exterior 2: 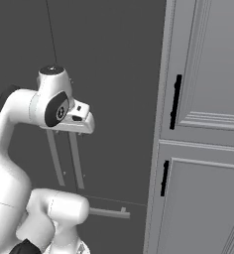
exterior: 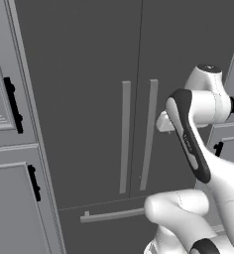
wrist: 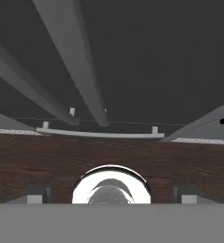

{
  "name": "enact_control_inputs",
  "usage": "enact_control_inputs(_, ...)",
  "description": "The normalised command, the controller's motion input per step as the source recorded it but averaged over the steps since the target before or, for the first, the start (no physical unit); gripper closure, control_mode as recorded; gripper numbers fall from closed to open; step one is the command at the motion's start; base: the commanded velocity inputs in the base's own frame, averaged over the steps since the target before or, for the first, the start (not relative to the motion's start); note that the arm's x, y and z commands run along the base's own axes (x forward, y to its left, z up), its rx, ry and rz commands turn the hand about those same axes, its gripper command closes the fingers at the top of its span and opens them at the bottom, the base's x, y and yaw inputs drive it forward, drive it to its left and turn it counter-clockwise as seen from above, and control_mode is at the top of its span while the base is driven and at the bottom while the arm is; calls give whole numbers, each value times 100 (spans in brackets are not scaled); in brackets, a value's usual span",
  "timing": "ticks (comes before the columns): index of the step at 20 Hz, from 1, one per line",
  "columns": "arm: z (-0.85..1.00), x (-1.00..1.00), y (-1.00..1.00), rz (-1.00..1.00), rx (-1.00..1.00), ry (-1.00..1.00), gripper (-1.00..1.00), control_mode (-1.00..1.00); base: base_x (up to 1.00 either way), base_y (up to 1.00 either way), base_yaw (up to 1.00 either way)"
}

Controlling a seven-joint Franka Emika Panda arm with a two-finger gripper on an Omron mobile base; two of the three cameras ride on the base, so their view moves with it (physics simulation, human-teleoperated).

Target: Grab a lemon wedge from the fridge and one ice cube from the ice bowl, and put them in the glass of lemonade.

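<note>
- Ahead of the gripper (wrist: 112, 197), its fingers spread wide and holding nothing, stands the shut fridge (exterior: 89, 59).
- Two upright door handles (wrist: 80, 71) run toward 11 o'clock in the hand view; their long axis is vertical.
- Drawer handle (exterior: 111, 215) and side cabinets (exterior 2: 208, 124) show from the base.
- Lemon wedge presumably inside.

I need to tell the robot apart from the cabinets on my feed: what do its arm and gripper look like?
The arm is glossy white with rounded, tube-like links and dark grey to black joint caps and inlays; one link carries a long black strip. No cables show, but the black parts bear small markings. The gripper has two small grey finger tips with lighter faces. Behind stands the dark grey fridge.
</note>
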Motion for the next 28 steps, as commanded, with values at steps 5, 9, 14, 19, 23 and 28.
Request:
enact_control_inputs(5, -23, -49, -2, 0, 0, 10, -100, -100, 0, 0, 0)
enact_control_inputs(9, -27, -56, 0, 0, 0, 4, -100, -100, 0, 0, 0)
enact_control_inputs(14, 1, -43, 0, 0, 0, -7, -100, -100, 0, 0, 0)
enact_control_inputs(19, 31, -7, 0, 0, 0, -18, -100, -100, 0, 0, 0)
enact_control_inputs(23, 1, 0, 0, 0, 0, -1, -100, -100, 0, 0, 0)
enact_control_inputs(28, -2, -4, -1, 0, 0, 0, -100, -100, 0, 0, 0)
